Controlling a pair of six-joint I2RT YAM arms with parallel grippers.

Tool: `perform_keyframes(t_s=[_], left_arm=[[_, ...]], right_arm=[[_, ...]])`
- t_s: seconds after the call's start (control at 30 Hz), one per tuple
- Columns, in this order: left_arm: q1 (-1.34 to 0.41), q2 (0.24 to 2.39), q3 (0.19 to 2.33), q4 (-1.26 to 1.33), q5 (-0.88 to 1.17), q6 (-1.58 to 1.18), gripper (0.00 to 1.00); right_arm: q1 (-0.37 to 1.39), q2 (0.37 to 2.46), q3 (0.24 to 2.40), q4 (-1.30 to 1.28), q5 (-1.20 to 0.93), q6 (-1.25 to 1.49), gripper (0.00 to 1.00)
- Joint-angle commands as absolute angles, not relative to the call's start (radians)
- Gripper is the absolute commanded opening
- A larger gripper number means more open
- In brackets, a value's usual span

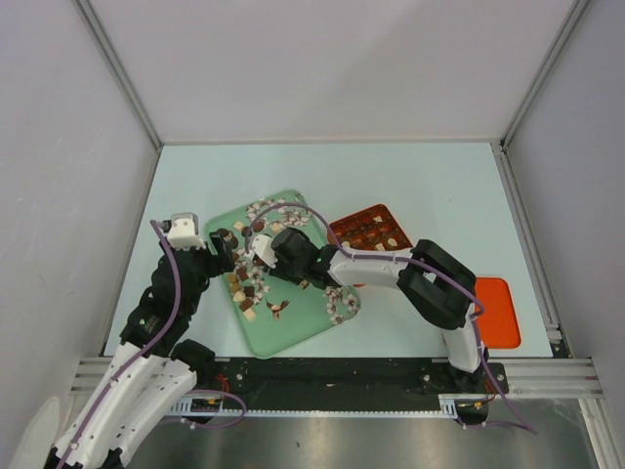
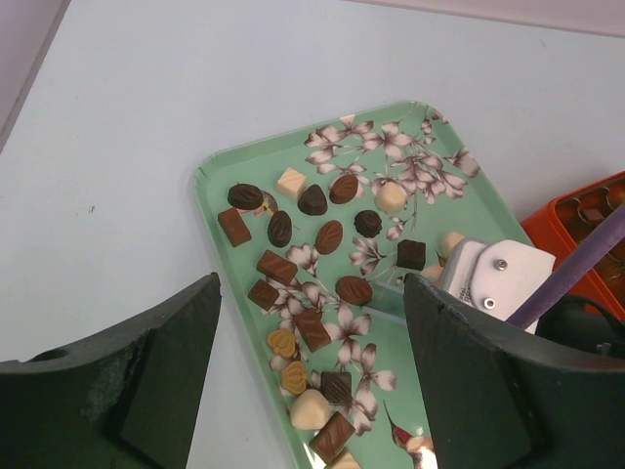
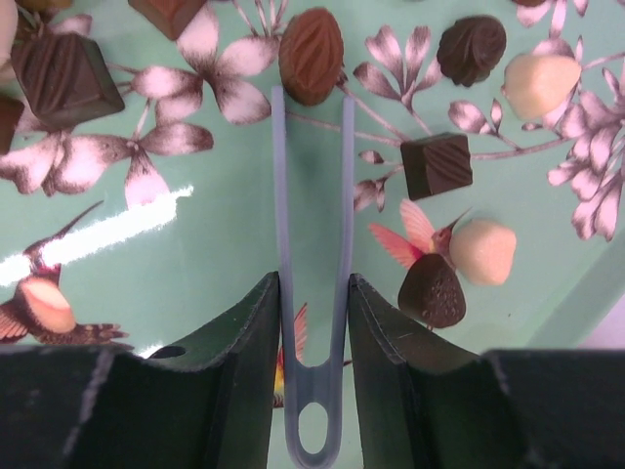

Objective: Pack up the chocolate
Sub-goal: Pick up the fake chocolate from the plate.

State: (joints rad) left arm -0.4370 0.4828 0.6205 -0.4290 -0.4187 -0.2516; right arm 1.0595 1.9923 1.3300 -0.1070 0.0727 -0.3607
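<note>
Right gripper (image 3: 312, 293) clamped on pale blue tweezers (image 3: 281, 215), low over the tray; left gripper (image 2: 311, 332) spread wide and empty.

Your right fingers pinch the tweezers near their joined end. The two prongs run forward, slightly apart, and their tips sit either side of an oval brown chocolate (image 3: 311, 42); you cannot tell whether they grip it. Around it, the loose chocolates (image 2: 329, 236), dark, lighter brown and cream, lie scattered on the green floral tray (image 2: 210, 181), mostly on its left half and middle. Your left gripper hangs above the tray's left rim with nothing between its fingers. Farther out, an orange box (image 1: 371, 227) sits just beside the tray's far right edge, with dark pieces in some cells. Everything rests on the pale table (image 1: 420, 186).
</note>
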Motion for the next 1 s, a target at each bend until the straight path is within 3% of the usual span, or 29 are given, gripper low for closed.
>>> perform_keyframes(t_s=[0.0,0.67,0.73,0.77,0.8,0.97], left_arm=[[-0.428,0.488,0.626,-0.400,-0.439,-0.233,0.80],[-0.428,0.485,0.624,-0.397,-0.433,-0.232,0.80],[-0.428,0.485,0.624,-0.397,-0.431,-0.232,0.80],[-0.428,0.483,0.624,-0.397,-0.431,-0.232,0.80],[-0.428,0.482,0.624,-0.397,-0.433,-0.233,0.80],[-0.428,0.482,0.624,-0.397,-0.433,-0.232,0.80]], right_arm=[[1.066,2.020,1.400,-0.068,0.064,-0.383,0.37],[1.066,2.121,1.546,-0.100,0.069,-0.362,0.36],[1.065,2.122,1.546,-0.098,0.075,-0.359,0.31],[1.065,2.120,1.546,-0.101,0.078,-0.357,0.20],[1.065,2.117,1.546,-0.104,0.081,-0.356,0.17],[1.068,2.066,1.504,-0.130,0.086,-0.348,0.13]])
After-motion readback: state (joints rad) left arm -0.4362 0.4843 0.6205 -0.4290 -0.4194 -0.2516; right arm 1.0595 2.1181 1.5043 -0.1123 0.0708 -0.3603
